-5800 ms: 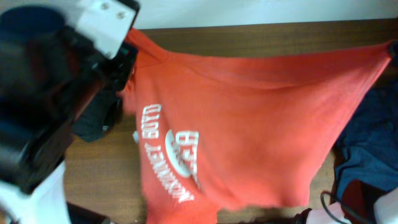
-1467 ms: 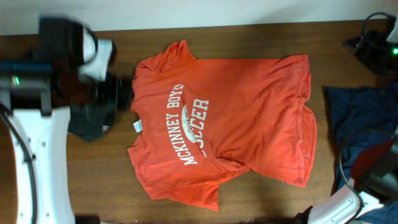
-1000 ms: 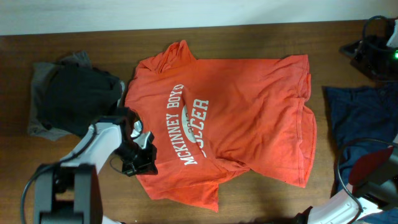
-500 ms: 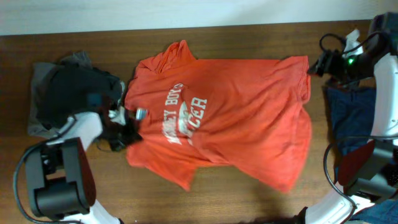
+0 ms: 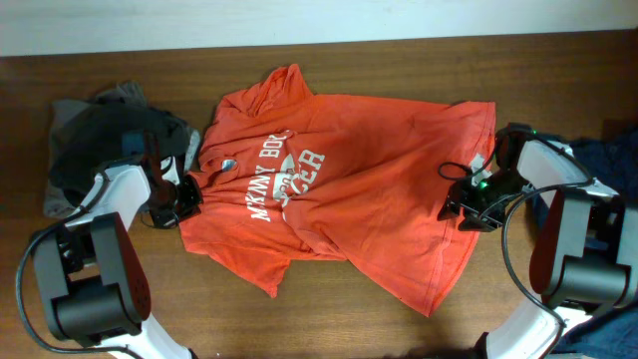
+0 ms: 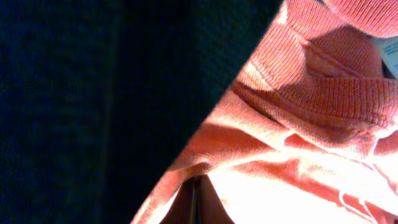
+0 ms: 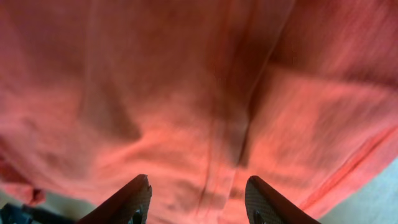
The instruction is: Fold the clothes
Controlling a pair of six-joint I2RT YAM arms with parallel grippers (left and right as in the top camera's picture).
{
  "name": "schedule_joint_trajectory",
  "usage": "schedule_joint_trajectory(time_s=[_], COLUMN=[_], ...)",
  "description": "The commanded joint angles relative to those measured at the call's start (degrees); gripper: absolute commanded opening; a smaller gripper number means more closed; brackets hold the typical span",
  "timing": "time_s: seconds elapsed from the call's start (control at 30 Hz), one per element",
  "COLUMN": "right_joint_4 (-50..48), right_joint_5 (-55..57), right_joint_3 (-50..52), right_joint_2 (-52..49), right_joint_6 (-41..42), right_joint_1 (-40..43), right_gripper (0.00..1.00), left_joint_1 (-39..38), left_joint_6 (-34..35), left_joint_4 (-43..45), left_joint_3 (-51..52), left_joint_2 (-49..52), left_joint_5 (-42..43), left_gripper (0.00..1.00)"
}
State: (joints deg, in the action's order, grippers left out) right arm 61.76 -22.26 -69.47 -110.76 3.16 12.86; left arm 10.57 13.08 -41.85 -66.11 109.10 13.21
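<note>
Right, seeing orange-red T-shirt (image 5: 349, 199) lying front-up across middle of counter (image 5: 399, 60), rumpled and skewed, collar end pointing toward left arm, hem end toward right arm. Reading white lettering (image 5: 284, 179) partly, with a fold creasing through it. Noting lower hem corner trailing toward front edge of counter.

Seeing left hand (image 5: 184, 194) sitting right at collar-side edge of T-shirt, touching fabric. Getting little from left wrist view: only ribbed orange-red cloth (image 6: 298, 155) filling right half and dark fabric (image 6: 93, 93) filling left half, closed fingertips showing at bottom edge. Calling left hand closed, impossible to tell if gripping or not.

Seeing right hand (image 5: 464, 204) resting on T-shirt near its bottom hem, low over cloth. Confirming in right wrist view: fingertips (image 7: 134, 196) standing apart, hand (image 7: 198, 202) about half open, wrinkled orange-red cloth (image 7: 186, 81) filling frame beyond them, nothing pinched between them.

Noting black garment (image 5: 115, 135) heaped on grey garment (image 5: 65, 115) at left end of counter, just beside T-shirt's shoulder. Spotting navy blue garment (image 5: 616, 158) at far right edge, mostly hidden behind right arm, apart from T-shirt.
</note>
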Motion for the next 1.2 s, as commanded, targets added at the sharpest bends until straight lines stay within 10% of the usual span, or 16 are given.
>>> schedule_joint_trajectory(time_s=[0.0,0.37,0.6,1.17], right_joint_4=[-3.4,-5.1,-6.2,-2.5], right_joint_5=[1.8,1.5,-4.9,-1.2], right_joint_3=[2.0,4.9,4.0,-8.4], right_joint_2=[0.4,0.4,0.5,1.1], right_joint_6=[0.7,0.7,0.0,0.0], right_joint_1=[0.0,-0.6,0.3,12.9], right_gripper=[0.54,0.38,0.04,0.04], left_joint_1=[0.0,0.0,0.0,0.0], left_joint_6=[-1.3,-2.5,-2.5,-2.9], left_joint_4=[-0.4,-0.7,-0.7,-1.1], left_joint_3=[-1.0,-1.0,-1.0,-1.0], left_joint_2=[0.8,0.8,0.8,0.8], left_joint_5=[-1.1,-1.1,-1.1,-5.6], left_gripper=[0.01,0.0,0.01,0.0])
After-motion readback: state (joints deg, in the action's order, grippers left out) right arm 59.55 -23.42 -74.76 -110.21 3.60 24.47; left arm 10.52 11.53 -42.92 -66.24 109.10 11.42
